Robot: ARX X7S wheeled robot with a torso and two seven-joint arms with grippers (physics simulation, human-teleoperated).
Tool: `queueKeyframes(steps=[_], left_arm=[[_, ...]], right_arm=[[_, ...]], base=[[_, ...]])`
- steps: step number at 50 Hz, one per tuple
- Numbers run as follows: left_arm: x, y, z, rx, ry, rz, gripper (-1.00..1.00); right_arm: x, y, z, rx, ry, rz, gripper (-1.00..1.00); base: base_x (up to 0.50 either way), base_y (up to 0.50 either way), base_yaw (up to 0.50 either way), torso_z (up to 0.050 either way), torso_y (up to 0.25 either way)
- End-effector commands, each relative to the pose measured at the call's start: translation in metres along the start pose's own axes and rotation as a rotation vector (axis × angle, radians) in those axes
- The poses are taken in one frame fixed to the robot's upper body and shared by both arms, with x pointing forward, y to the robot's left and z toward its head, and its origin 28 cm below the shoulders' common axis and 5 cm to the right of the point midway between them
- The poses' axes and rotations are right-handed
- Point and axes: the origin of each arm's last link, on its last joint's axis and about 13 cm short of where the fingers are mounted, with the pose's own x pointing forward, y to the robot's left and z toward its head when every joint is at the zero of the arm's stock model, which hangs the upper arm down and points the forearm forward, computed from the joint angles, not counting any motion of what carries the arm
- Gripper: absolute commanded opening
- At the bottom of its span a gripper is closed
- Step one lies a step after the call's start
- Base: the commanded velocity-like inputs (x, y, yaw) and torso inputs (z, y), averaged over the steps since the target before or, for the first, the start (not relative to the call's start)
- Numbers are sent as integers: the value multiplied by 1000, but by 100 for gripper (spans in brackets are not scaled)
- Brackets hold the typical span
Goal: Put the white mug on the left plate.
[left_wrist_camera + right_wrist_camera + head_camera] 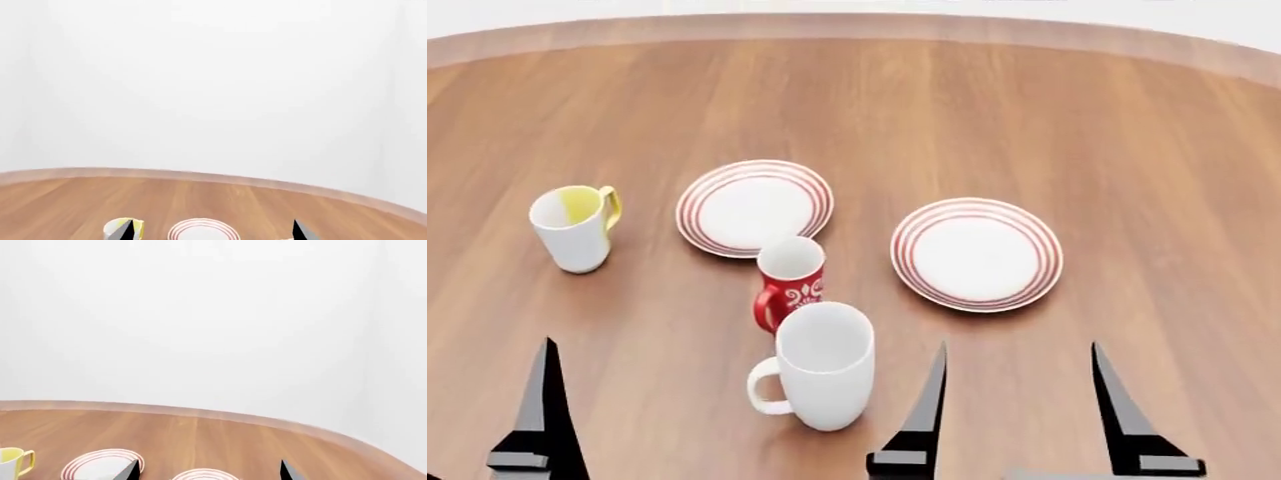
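The white mug [821, 365] stands upright near the table's front, handle to the left, just in front of the small red mug [790, 283]. The left plate [754, 207], white with red rings, lies behind them; it also shows in the left wrist view [202, 232] and the right wrist view [100, 466]. My left gripper [211, 235] is open and empty; only one of its fingers [545, 420] shows in the head view, left of the white mug. My right gripper [1020, 430] is open and empty, right of the white mug. The white mug does not show in the wrist views.
A white mug with yellow inside [574, 228] stands at the left. The right plate [976, 252] lies beyond my right gripper. The wooden table's curved far edge [854, 25] meets a white wall.
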Motion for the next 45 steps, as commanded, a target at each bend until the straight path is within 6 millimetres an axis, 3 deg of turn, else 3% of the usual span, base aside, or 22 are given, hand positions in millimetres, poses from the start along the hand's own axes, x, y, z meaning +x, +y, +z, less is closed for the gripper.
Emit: queueKeyframes(steps=[1, 45], left_arm=[[-2, -1, 4, 0, -12, -11, 100], [-3, -1, 9, -7, -24, -24, 100]], right_arm=[[-1, -1, 5, 9, -19, -2, 100], [-1, -1, 6, 26, -2, -4, 100]], base=[[500, 0, 0, 0, 0], [500, 0, 0, 0, 1]])
